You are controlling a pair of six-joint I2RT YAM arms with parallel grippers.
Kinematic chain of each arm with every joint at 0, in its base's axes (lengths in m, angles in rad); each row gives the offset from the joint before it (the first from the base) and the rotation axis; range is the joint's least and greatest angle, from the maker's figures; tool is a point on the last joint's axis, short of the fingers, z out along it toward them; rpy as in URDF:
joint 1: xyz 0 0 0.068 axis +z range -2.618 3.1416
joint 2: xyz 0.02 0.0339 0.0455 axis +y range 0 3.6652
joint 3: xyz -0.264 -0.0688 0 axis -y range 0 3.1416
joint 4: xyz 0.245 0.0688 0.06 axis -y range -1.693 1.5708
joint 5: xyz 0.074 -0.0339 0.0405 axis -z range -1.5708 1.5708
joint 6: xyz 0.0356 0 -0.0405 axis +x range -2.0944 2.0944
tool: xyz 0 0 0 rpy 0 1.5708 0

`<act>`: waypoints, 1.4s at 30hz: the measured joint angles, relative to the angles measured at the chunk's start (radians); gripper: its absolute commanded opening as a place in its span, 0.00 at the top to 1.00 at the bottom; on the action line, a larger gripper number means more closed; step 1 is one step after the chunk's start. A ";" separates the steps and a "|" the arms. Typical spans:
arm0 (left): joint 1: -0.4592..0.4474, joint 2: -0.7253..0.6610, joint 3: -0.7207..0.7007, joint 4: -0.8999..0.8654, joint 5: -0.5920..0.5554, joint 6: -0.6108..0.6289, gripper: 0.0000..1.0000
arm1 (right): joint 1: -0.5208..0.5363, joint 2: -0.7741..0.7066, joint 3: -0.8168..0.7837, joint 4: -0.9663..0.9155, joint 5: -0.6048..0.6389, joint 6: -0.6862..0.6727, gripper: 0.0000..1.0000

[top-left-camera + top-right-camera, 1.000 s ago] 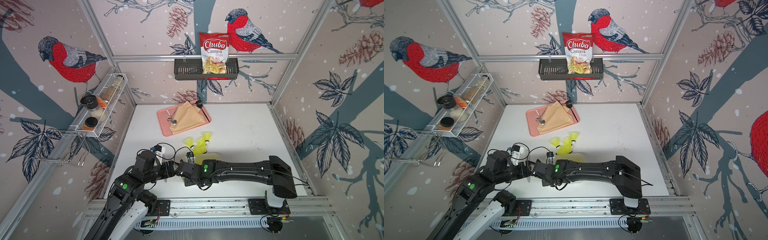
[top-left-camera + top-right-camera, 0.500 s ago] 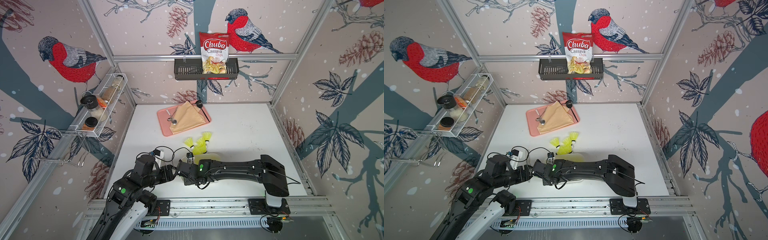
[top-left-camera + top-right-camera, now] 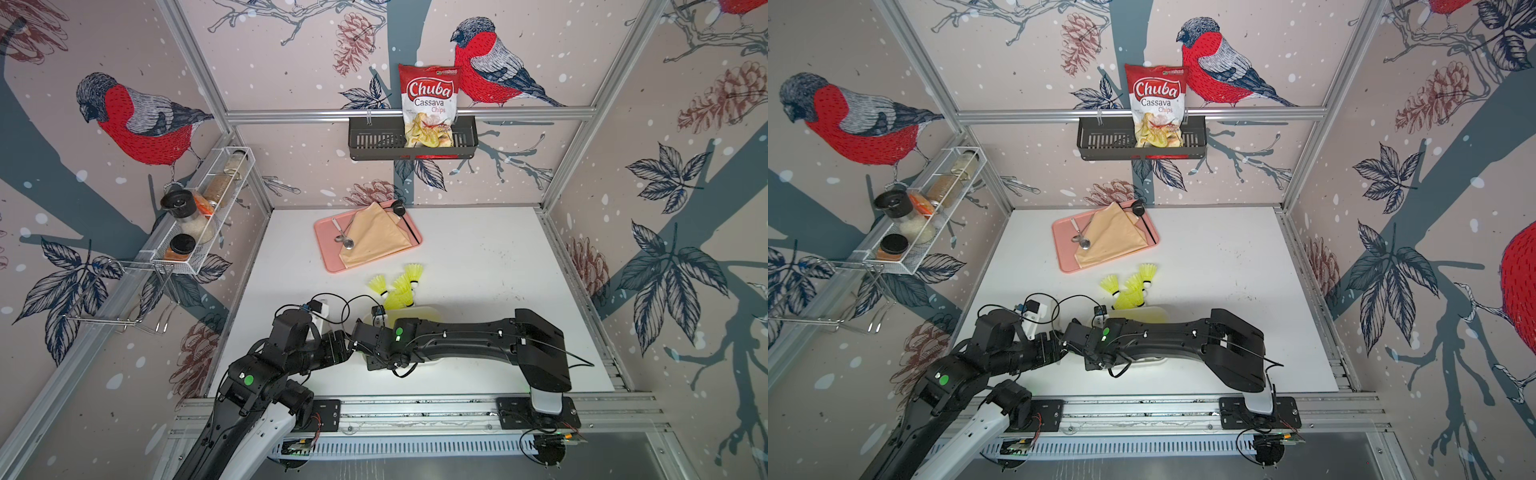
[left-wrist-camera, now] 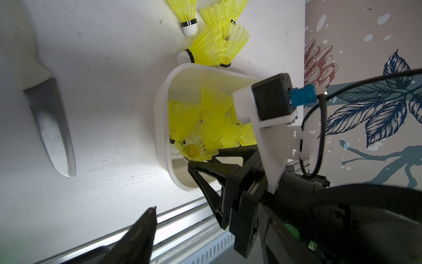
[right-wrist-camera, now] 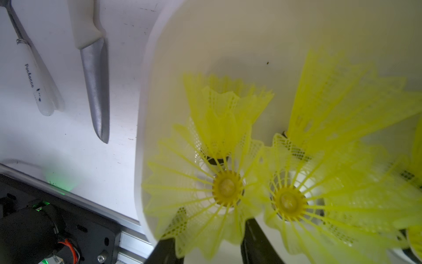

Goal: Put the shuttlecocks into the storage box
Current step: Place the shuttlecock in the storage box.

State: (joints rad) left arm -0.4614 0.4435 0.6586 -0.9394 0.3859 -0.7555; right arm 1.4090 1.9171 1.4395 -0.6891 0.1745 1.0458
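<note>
**Right hand parted inside the storage box**

Left of the storage box (image 4: 161,118) lie a knife (image 4: 49,128) and the left hand (image 3: 343,351). Only one of its fingers (image 4: 146,228) shows, but it is spread. Inside the box's left end the right hand (image 5: 209,244) stands parted, with the skirt of one shuttlecock (image 5: 226,189) between its fingers; contact is unclear. Lifting could snag that mesh and drag it out, or tip the light box. The crowded arms might also collide. Against the box's far wall, a few shuttlecocks (image 3: 401,286) wait on the tabletop (image 3: 478,266). In both top views the arms cover most of the box, hiding the count inside.
</note>
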 measured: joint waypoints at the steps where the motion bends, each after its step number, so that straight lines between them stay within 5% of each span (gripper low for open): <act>1: 0.000 0.001 -0.001 0.000 0.000 0.000 0.28 | 0.001 0.000 0.000 -0.001 0.000 0.000 0.58; 11: 0.000 0.009 -0.005 0.006 0.004 -0.003 0.28 | -0.001 -0.001 0.000 -0.020 -0.015 0.000 0.68; 42: 0.000 0.032 -0.024 0.023 0.010 -0.003 0.32 | -0.020 -0.086 -0.018 -0.031 -0.069 0.026 0.66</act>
State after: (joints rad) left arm -0.4614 0.4759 0.6350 -0.9161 0.3962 -0.7589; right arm 1.3891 1.8313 1.4212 -0.7204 0.1055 1.0718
